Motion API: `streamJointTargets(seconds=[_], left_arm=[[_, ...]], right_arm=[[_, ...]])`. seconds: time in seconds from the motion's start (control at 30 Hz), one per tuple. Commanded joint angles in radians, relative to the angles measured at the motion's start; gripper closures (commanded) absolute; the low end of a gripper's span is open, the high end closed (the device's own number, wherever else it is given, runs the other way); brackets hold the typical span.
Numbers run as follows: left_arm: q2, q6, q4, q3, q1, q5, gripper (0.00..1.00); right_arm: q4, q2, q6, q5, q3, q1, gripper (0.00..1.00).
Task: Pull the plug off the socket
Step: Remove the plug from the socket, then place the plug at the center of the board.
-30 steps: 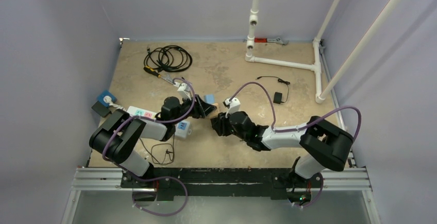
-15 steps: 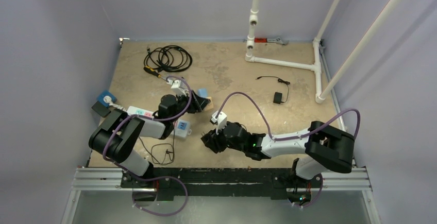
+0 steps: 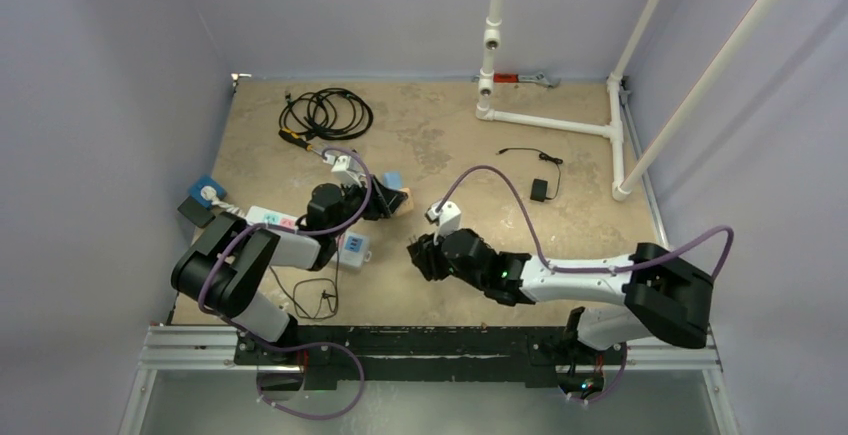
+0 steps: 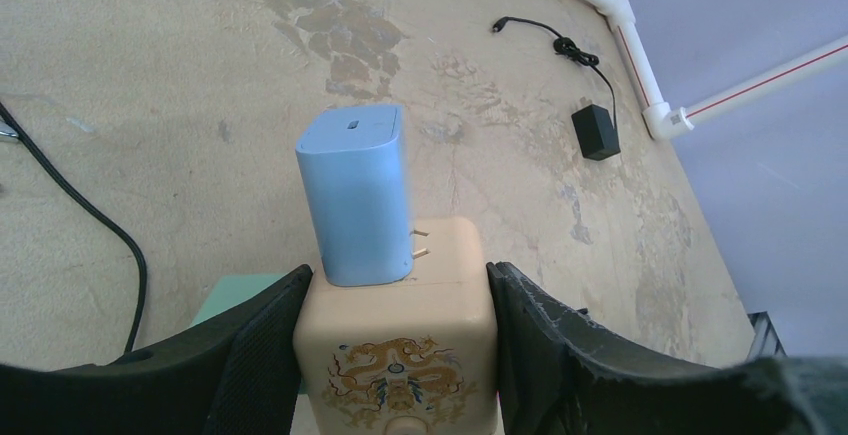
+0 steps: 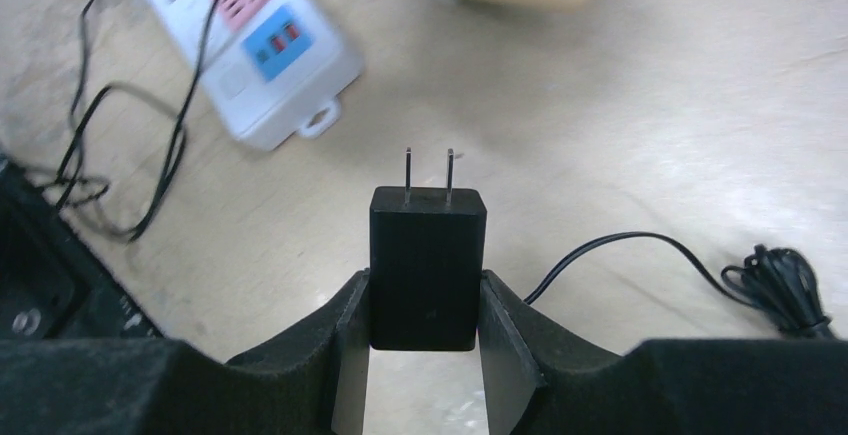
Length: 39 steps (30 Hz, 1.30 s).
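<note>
- The left arm (image 3: 285, 248) lies low, folded inward; left gripper (image 4: 397, 287) clamps beige socket (image 4: 395, 355) carrying blue plug (image 4: 355, 200).
- The right arm (image 3: 570, 275) stretches leftward; right gripper (image 5: 428, 300) pinches black adapter (image 5: 428, 255), prongs forward.

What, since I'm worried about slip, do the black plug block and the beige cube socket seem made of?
Black rectangular plug block: apparently matte moulded plastic, dull and even; its two prongs look like bare metal, thin and shiny. Beige cube socket: likely smooth plastic, softly sheened, with a printed golden dragon.
</note>
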Motion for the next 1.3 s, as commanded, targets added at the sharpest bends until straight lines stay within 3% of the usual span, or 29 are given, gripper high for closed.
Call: streamJointTargets(seconds=[0.0, 0.27, 0.6, 0.8, 1.27], left_arm=[[-0.029, 0.056, -0.097, -0.018, 0.007, -0.032, 1.00], [-0.125, 0.137, -0.107, -0.033, 0.007, -0.024, 1.00], [-0.152, 0.158, -0.073, -0.044, 0.007, 0.025, 1.00], [-0.159, 0.158, -0.053, -0.050, 0.007, 0.042, 1.00], [-0.148, 0.155, -0.032, -0.051, 0.007, 0.064, 1.00]], right_arm=[[-0.162, -0.097, 0.038, 0.134, 0.072, -0.115, 1.00], [-0.291, -0.254, -0.047, 0.199, 0.143, -0.431, 1.00], [-0.385, -0.184, -0.122, 0.251, 0.294, -0.786, 1.00], [-0.374, -0.066, -0.122, 0.265, 0.307, -0.844, 1.00], [-0.310, 0.162, -0.170, 0.047, 0.329, -0.875, 1.00]])
